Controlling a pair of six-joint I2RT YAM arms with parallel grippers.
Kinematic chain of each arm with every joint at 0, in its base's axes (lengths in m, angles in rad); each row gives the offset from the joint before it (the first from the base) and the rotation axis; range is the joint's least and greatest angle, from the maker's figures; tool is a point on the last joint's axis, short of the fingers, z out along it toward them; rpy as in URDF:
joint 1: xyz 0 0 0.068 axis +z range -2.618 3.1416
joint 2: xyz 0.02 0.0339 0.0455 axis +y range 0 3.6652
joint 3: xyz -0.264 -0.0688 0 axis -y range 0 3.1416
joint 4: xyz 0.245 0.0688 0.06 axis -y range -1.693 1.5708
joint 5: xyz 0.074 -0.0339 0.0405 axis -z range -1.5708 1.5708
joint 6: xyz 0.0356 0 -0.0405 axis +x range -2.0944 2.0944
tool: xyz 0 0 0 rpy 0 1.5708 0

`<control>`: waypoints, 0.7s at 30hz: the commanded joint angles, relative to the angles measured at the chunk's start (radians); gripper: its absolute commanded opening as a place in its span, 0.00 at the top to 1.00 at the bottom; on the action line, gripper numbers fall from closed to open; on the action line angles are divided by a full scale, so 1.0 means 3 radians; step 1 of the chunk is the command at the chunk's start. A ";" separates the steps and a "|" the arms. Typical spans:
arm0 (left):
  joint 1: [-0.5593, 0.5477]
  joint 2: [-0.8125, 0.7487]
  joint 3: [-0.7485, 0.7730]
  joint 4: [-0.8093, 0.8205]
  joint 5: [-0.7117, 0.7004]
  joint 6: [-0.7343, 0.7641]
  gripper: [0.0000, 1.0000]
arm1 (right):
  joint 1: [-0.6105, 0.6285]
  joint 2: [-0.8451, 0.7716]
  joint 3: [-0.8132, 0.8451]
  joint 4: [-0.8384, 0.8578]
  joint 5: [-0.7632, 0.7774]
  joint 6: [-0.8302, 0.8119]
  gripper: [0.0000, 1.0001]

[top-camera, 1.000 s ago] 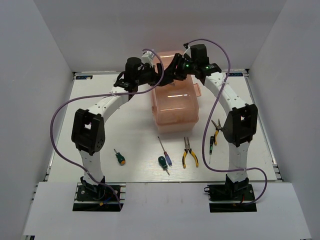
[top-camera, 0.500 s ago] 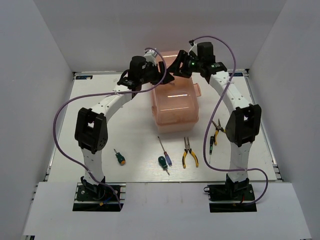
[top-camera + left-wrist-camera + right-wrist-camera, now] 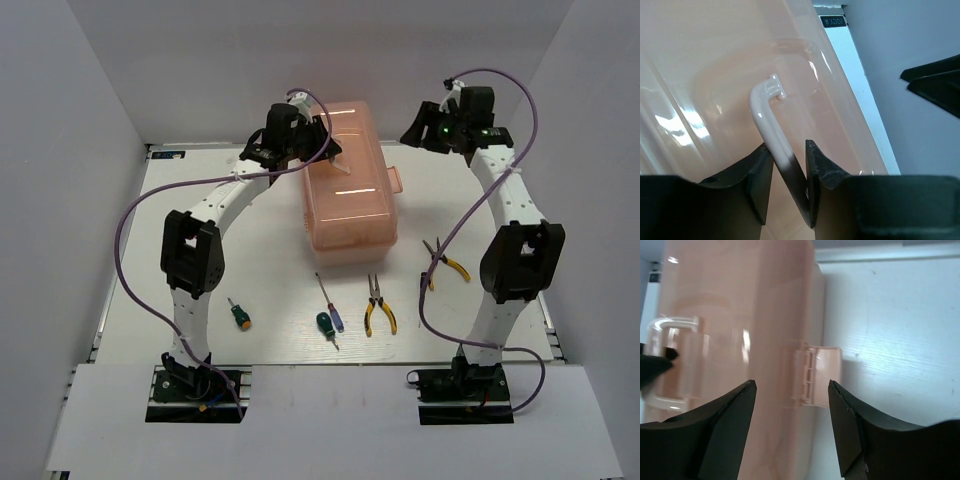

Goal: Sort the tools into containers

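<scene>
Top external view: the pink toolbox (image 3: 350, 195) sits on the table (image 3: 265, 260), lid on; what is inside is too blurry to tell. The left gripper (image 3: 789, 152) squeezes its white handle (image 3: 765, 107). The right gripper (image 3: 792, 387) hangs spread apart nearby. Yellow pliers (image 3: 380, 316) and a green screwdriver (image 3: 238, 315) lie outside, in front.

I watch from above through the top camera, set high behind the arm bases and tilted down over the whole worktop (image 3: 270, 270). The left wrist camera looks along the left hand (image 3: 787, 150), very close against the lid of the toolbox (image 3: 700, 60). The right wrist camera looks past the right hand (image 3: 790, 390) from further off, facing the toolbox's latch side. All three views share the lid handle (image 3: 765, 110).
</scene>
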 commanded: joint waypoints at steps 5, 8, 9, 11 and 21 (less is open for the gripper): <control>-0.0068 0.0127 0.0068 -0.0458 -0.0115 -0.0018 0.76 | -0.0299 0.0417 -0.0154 -0.0161 -0.0859 -0.0295 0.34; -0.0069 0.0127 0.0068 -0.0458 -0.0084 -0.0018 0.84 | -0.0309 0.0576 -0.0124 -0.0130 -0.1120 -0.0290 0.33; -0.0069 0.0127 0.0068 -0.0458 -0.0084 -0.0018 0.84 | -0.0309 0.0677 -0.0088 -0.0125 -0.1136 -0.0285 0.33; -0.0069 0.0157 0.0109 -0.0458 -0.0054 -0.0018 0.86 | -0.0309 0.0739 -0.0078 -0.0120 -0.1217 -0.0264 0.33; -0.0099 0.0326 0.0467 -0.0550 0.0039 -0.0115 1.00 | -0.0309 0.1169 0.0009 -0.0094 -0.1418 -0.0285 0.47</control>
